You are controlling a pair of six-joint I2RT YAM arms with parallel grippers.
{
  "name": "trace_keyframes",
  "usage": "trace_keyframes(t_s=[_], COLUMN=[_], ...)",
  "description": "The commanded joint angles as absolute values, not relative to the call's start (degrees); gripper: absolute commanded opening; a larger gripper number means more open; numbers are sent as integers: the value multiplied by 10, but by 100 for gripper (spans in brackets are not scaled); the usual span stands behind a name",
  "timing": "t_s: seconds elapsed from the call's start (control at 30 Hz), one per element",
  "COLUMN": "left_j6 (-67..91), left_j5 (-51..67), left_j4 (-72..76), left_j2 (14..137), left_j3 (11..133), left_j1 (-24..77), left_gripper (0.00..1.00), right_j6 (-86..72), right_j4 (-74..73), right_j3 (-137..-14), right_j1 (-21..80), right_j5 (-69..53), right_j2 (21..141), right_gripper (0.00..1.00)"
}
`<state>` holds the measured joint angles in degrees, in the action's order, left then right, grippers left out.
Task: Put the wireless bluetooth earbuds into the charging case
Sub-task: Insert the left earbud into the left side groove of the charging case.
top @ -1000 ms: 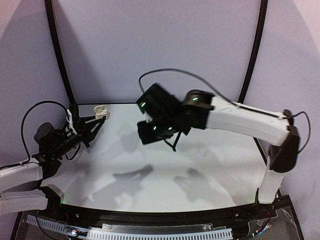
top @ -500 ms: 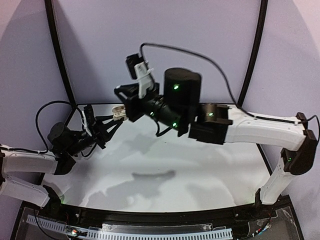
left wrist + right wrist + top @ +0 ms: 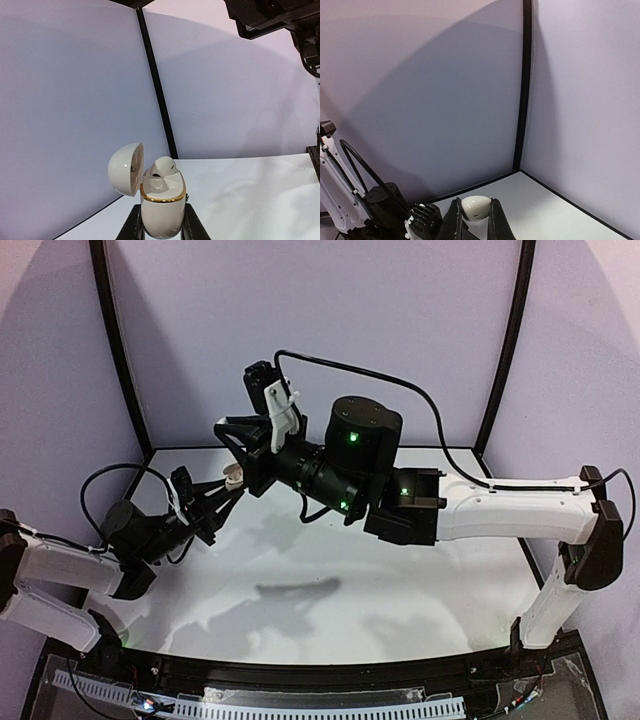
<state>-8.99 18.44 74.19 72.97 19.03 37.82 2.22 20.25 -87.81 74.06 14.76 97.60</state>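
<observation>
The case stands upright, gripped at its lower half between the left fingers, which are parted just to its width. Its lid hangs open to the left. One white bud sits in the top of the case, standing proud of the gold rim. The case is held above the desk near the far-left corner, close to the left wall and to the black post where the walls meet. To the right and toward the near edge the desk's white top stretches wide. The left arm lies low by the left edge, its forearm angled up toward the corner. The right arm reaches from its base across the desk to the far left, with its wrist high and its end just above the case. The right fingers stand close together with a narrow gap, and a white rounded thing shows in that gap. This is a bud in their grip.
</observation>
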Motion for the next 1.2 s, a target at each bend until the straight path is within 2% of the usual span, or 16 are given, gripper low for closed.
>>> trace_keyframes(t_s=[0.0,0.37,0.63,1.17], left_j6=[-111,-90,-108,-22], left_j5=[175,136,146,167], left_j4=[929,976,993,1011], left_j2=[732,726,723,724], left_j3=[171,174,177,180], left_j1=[384,385,384,385], left_gripper=[1,1,1,1], right_j6=[-16,-60,-63,-83], right_j4=[256,278,288,333], right_j3=[-850,-827,-798,-773], right_j1=[726,723,720,692], right_j5=[105,87,106,67], right_j2=[986,1010,1014,1028], right_gripper=[0,0,0,0])
